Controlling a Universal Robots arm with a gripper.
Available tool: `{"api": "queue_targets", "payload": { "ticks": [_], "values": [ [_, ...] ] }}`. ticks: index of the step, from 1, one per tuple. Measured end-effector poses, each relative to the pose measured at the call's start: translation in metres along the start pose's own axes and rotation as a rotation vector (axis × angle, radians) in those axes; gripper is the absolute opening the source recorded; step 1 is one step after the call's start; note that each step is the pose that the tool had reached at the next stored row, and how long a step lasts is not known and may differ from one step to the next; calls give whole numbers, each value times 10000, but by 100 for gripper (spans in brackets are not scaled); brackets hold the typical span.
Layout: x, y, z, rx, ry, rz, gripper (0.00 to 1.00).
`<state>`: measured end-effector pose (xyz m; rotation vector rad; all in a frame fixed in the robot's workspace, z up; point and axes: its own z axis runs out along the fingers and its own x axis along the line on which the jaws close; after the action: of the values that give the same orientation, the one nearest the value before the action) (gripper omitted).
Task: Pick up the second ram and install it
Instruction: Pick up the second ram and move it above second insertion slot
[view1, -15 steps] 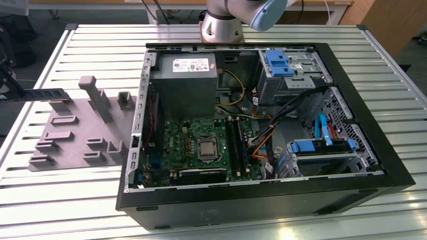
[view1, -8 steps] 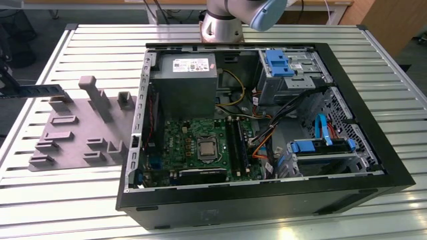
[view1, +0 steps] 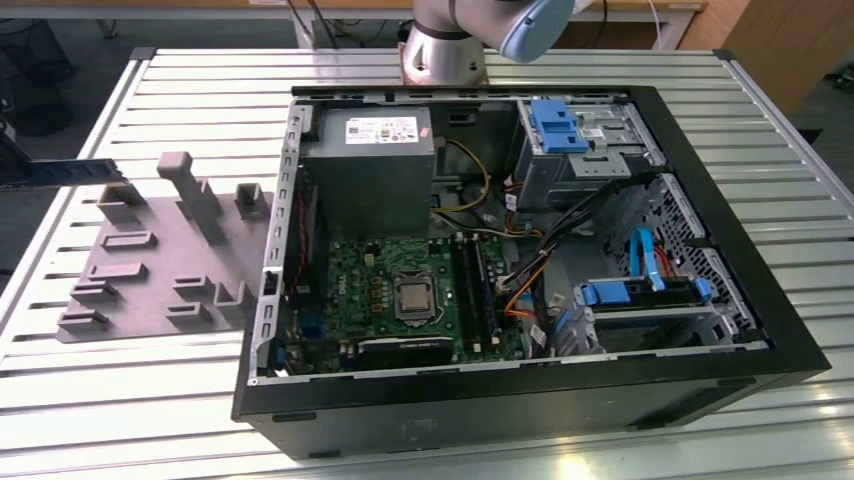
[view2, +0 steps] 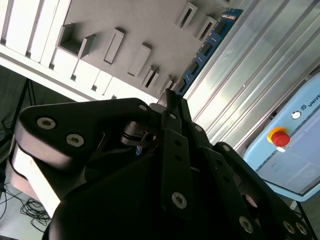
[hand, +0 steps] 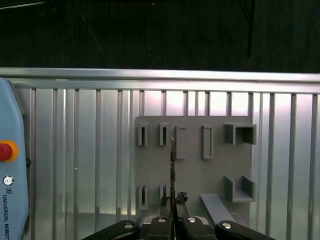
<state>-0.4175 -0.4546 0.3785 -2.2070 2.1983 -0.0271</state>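
The gripper (hand: 173, 201) has its jaws closed right down on one end of the ram stick (hand: 172, 160), with only the thin board between them. In the exterior view the stick (view1: 78, 171) lies roughly level, out at nine o'clock from the computer case (view1: 534, 405). It hangs over the ten o'clock corner of the grey holder plate (view1: 147, 270). Whether it sits quite clear of the tall blocks there is hard to tell.

As for handling, this looks like a light, stiff and very thin board, probably brittle if bent. The chips and edge contacts are better left untouched. A pinch on the flat faces near a short end looks sensible, and that is the hold it has now. Held by one end, though, the long free length could swivel in the grip if it is knocked.

The first wrist view shows the stick edge-on as a hairline, straight out from the jaws and across the plate (hand: 215, 170). That confirms it is aligned with the jaws but reveals nothing of its faces. The second wrist view turns it broadside, so the stick (view2: 207, 47) shows blue with black chips, running away from the gripper (view2: 170, 97). The exterior view adds the destination, the long memory slots (view1: 470, 290) on the motherboard (view1: 374, 270), well apart at about three o'clock from the stick. Both wrist views also show a pale blue control box (hand: 10, 195) with a red button (hand: 5, 150).
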Motion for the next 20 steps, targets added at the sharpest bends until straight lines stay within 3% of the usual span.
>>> {"api": "queue_targets", "payload": {
  "ticks": [14,20],
  "values": [
    [-8,-2,-187,45,-1,0,14],
    [-9,-3,-216,54,-1,0,14]
  ]
}}
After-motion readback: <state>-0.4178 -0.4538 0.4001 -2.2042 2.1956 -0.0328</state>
